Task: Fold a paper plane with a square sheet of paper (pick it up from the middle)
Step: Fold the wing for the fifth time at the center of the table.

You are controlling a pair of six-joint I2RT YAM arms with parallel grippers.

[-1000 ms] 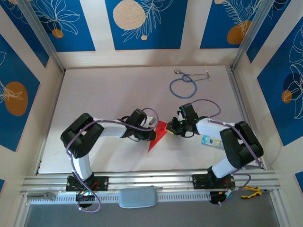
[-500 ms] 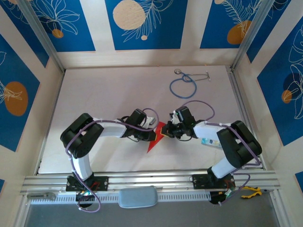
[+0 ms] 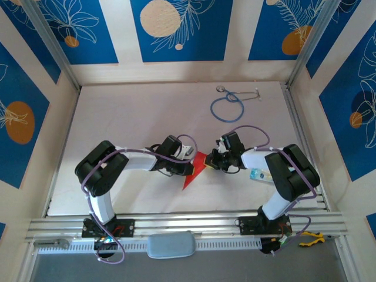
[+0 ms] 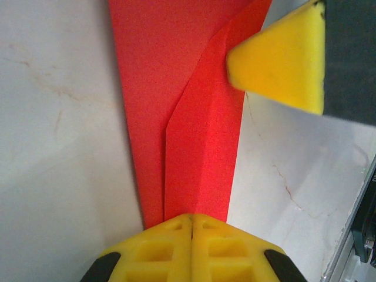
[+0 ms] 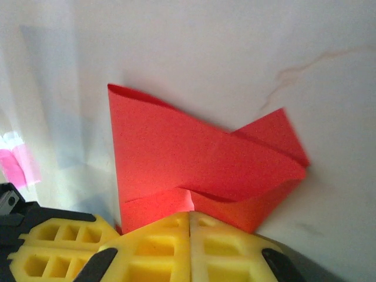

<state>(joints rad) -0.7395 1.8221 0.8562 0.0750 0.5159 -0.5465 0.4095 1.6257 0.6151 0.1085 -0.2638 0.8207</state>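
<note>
The square sheet of paper, partly folded, is pinched by the left end effector and pressed by the right end effector; best to grip firmly, keeping the crease straight.

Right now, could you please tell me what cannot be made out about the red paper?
Top external: left hand and right hand cover the red paper's upper part.
Left wrist: top edge cuts its far end; left hand hides its near end.
Right wrist: right hand hides its near edge.
</note>
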